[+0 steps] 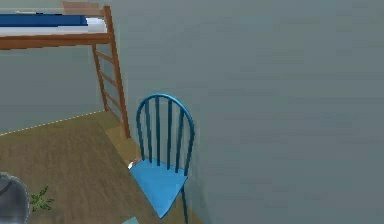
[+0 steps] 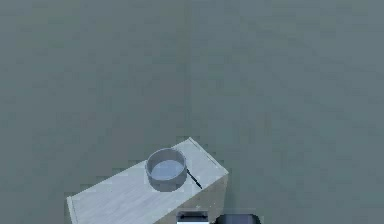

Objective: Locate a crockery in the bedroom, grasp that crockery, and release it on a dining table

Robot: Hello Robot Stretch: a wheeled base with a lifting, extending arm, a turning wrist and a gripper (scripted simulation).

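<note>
Your crockery is a grey bowl [image 2: 166, 168], upright and seen from above in the arm side view. It sits near the far right corner of a pale table [image 2: 110, 200] whose near part is cut off by the bottom edge. A thin dark stroke [image 2: 195, 180] lies on the tabletop just beside the bowl's right rim; it's too small to say what it is. Below that, right at the bottom edge, you get only a sliver of the pincer [image 2: 205, 217]: a dark body w/ pale patches, most of it cut off. Its far end can't be made out, so you can't tell if the fingers are apart or together, or whether it holds anything. Behind the table there's plain grey wall [image 2: 280, 80]. In the forward view a blue spindle-back chair [image 1: 165, 160] stands on wood floor [image 1: 70, 150] close to the wall, its legs cut off at the bottom. Upper left is a raised wooden bed [image 1: 50, 30] w/ ladder [image 1: 110, 80], cropped by the top and left edges. A small green plant [image 1: 40, 200] shows bottom left.
</note>
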